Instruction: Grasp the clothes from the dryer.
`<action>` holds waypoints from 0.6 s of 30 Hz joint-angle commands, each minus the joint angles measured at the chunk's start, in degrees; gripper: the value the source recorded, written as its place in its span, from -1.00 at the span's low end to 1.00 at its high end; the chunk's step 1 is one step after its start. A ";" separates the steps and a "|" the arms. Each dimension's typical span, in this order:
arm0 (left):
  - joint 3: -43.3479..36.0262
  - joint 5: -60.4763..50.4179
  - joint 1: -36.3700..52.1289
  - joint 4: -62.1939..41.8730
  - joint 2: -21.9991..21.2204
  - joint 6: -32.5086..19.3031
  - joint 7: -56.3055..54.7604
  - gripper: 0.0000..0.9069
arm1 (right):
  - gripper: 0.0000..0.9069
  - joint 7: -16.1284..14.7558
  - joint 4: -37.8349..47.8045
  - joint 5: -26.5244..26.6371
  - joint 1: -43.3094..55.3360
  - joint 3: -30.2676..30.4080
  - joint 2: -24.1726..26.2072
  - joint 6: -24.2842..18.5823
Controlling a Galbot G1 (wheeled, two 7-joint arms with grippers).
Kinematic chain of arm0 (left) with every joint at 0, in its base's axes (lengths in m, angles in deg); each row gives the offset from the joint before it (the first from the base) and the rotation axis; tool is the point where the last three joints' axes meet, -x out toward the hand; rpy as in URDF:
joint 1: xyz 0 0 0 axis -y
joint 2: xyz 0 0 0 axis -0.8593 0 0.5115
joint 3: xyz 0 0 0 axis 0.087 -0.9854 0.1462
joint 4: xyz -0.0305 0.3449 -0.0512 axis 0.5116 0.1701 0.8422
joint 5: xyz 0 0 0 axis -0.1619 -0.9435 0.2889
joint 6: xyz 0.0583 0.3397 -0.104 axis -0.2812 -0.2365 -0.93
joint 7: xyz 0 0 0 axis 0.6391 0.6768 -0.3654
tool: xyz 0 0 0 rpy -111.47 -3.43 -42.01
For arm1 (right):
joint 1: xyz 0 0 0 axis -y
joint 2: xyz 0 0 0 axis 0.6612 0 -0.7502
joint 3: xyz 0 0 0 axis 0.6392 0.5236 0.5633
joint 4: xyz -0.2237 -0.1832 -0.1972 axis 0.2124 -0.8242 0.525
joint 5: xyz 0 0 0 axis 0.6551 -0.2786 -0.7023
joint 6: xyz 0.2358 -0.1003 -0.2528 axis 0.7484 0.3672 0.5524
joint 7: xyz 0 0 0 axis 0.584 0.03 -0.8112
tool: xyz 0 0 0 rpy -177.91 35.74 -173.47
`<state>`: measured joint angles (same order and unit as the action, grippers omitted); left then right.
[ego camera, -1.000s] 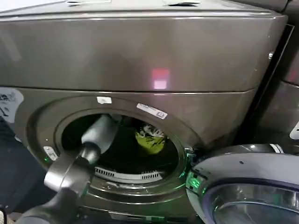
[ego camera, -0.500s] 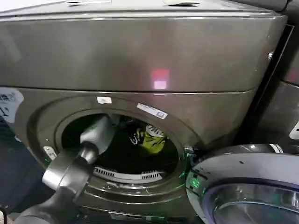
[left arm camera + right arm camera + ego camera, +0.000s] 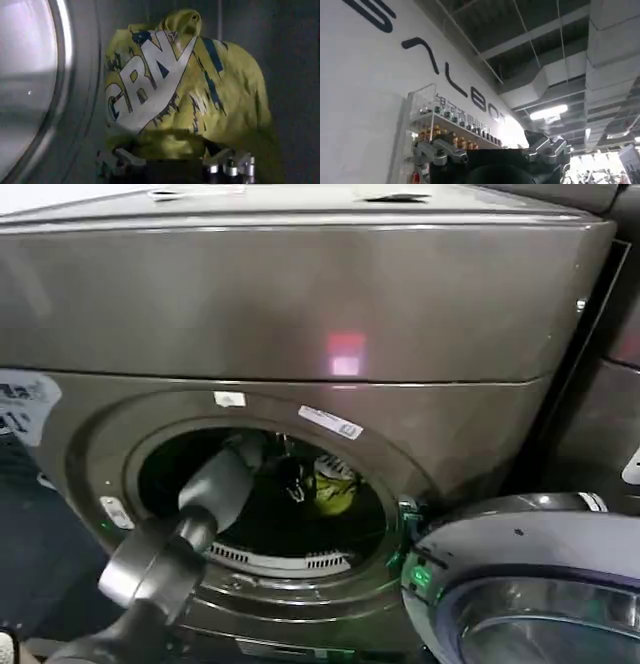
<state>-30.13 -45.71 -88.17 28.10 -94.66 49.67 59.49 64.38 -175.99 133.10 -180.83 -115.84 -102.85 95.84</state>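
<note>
Left wrist view: the left gripper [image 3: 175, 162] is spread wide inside the dryer [image 3: 300, 314], holding nothing, with the clothes [image 3: 180, 85] bunched just ahead. Fabric should be gathered between both fingers before closing. The right gripper [image 3: 492, 152] is raised, open.

dryer [image 3: 300, 304]: glossy grey-bronze painted metal, smooth. Drum wall [image 3: 290, 60] inside: dull brushed metal. clothes [image 3: 200, 85]: soft matt yellow-green cloth, crumpled, with a slightly shiny white print. left gripper [image 3: 175, 162]: bare metal fittings on dark plastic.
</note>
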 commanded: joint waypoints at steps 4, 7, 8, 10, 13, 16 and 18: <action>0.19 -0.48 -0.47 -0.48 0.31 0.24 0.69 -1.00 | 1.00 -0.16 -0.04 -1.02 0.81 0.94 -0.06 -0.26; 0.43 -0.18 -0.70 -0.16 0.30 0.02 0.82 -1.00 | 1.00 -0.16 0.17 -1.04 0.68 0.72 0.05 -0.31; 1.18 0.70 -0.98 0.39 0.28 0.12 0.31 -1.00 | 1.00 -0.14 0.23 -1.05 0.62 0.70 -0.01 -0.34; 5.48 1.01 -1.33 1.24 -0.03 0.50 -1.65 -1.00 | 1.00 -0.13 0.20 -1.04 0.53 0.67 -0.10 -0.37; 9.30 5.42 -3.88 8.64 0.39 1.36 -5.24 -1.00 | 1.00 -0.06 0.09 -1.04 0.57 0.70 -0.08 -0.43; 13.38 11.29 -5.24 10.11 -0.30 1.09 -13.25 -1.00 | 1.00 -0.08 -0.29 -0.94 1.03 1.06 -0.14 -0.46; 14.55 17.27 -7.21 12.40 -0.34 0.54 -18.58 -1.00 | 1.00 -0.07 -0.38 -0.94 1.15 1.29 -0.39 -0.57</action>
<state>-22.38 -41.20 -92.11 33.46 -94.78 50.83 54.15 64.29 -176.29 132.24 -179.84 -114.75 -103.04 95.34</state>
